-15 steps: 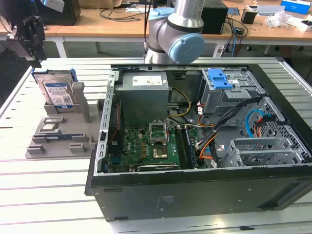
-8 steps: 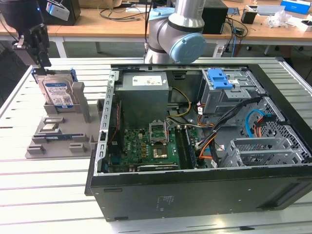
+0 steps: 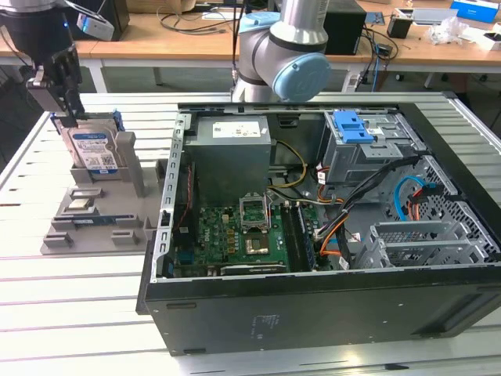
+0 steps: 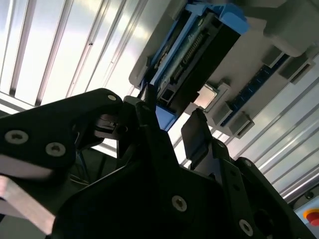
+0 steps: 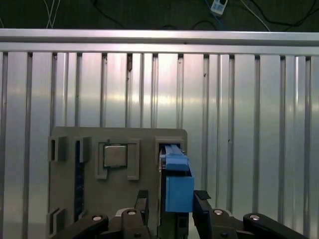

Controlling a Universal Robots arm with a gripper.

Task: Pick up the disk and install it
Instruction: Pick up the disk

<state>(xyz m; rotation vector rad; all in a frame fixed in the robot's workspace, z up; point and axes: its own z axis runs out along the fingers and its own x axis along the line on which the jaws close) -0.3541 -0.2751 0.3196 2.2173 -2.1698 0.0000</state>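
We saw gripper (image 5: pixel 172 195) open, straddling disk (image 5: pixel 175 164). Disk stood upright in grey holder (image 5: pixel 114 199); we judged lifting and installing into computer case (image 3: pixel 313 313) undone.

In the exterior view you have soft, even light from above with weak shadows inside the computer case (image 3: pixel 313 313), while in both wrist views the slats of the table (image 4: pixel 60 45) glare white and the gripper (image 4: pixel 172 112) looks almost black.
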